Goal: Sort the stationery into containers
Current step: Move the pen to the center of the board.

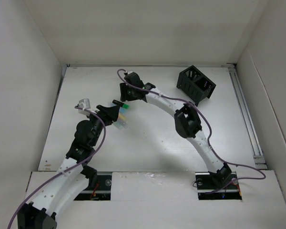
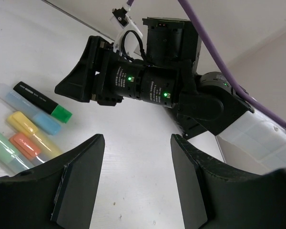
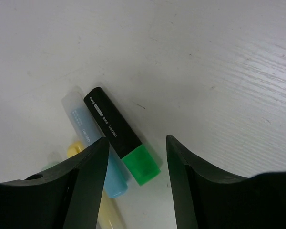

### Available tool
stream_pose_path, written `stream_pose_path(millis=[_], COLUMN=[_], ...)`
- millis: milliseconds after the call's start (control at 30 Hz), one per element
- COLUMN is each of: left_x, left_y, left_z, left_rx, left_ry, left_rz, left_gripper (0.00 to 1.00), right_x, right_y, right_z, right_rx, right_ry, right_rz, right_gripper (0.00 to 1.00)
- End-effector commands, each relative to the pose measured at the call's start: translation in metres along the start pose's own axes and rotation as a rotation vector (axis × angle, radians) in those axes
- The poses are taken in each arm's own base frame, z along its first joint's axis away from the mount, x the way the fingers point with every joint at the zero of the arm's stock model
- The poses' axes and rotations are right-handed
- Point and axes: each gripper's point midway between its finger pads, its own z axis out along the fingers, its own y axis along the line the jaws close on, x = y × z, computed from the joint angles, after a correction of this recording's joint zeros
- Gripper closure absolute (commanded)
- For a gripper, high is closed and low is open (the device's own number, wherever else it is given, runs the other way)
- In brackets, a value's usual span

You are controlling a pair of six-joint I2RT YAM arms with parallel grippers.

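Several highlighters lie bunched on the white table (image 1: 148, 143). The black one with a green cap (image 3: 119, 136) is next to a pale blue one (image 3: 93, 143), beside a yellow one (image 3: 75, 149). My right gripper (image 3: 136, 183) hovers open over them, and the green cap lies between its fingers, touching neither. The left wrist view shows the same black-and-green marker (image 2: 43, 101) with pale blue (image 2: 35, 114), yellow (image 2: 28, 129), orange (image 2: 24, 145) and green (image 2: 4, 152) ones. My left gripper (image 2: 136, 183) is open and empty, just left of the pile. The black mesh organizer (image 1: 196, 85) stands at the far right.
The right arm's wrist (image 2: 143, 86) hangs close in front of the left gripper. White walls enclose the table on three sides. A metal rail (image 1: 245, 114) runs along the right edge.
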Motion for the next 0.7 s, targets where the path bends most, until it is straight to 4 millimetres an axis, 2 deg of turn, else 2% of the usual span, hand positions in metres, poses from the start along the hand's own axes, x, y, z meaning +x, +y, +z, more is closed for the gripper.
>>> stream_pose_path(millis=[0,367,467,500,667], left_x=[-0.014,-0.013,-0.011,-0.011,-0.010], left_y=[-0.012,-0.014,-0.013,-0.013,-0.011], left_z=[-0.001,0.000,0.000,0.000,0.002], left_rx=[0.037,0.043,0.037,0.037,0.032], left_ry=[-0.047,-0.038,-0.031,-0.031,-0.025], left_rz=[-0.006,-0.006,-0.004,-0.004,-0.003], left_gripper=[0.46,0.46,0.46,0.46,0.46], right_x=[-0.004,0.019,0.021,0.029,0.020], right_y=[0.010,-0.006,-0.014,-0.020,-0.032], right_z=[0.001,0.013,0.013,0.015,0.000], right_rx=[-0.009,0.043,0.087,0.107,0.172], right_ry=[-0.013,0.045,0.047,0.061,0.018], right_rz=[-0.022,-0.025,-0.027,-0.029,-0.032], right_gripper=[0.42,0.44,0.46,0.48,0.56])
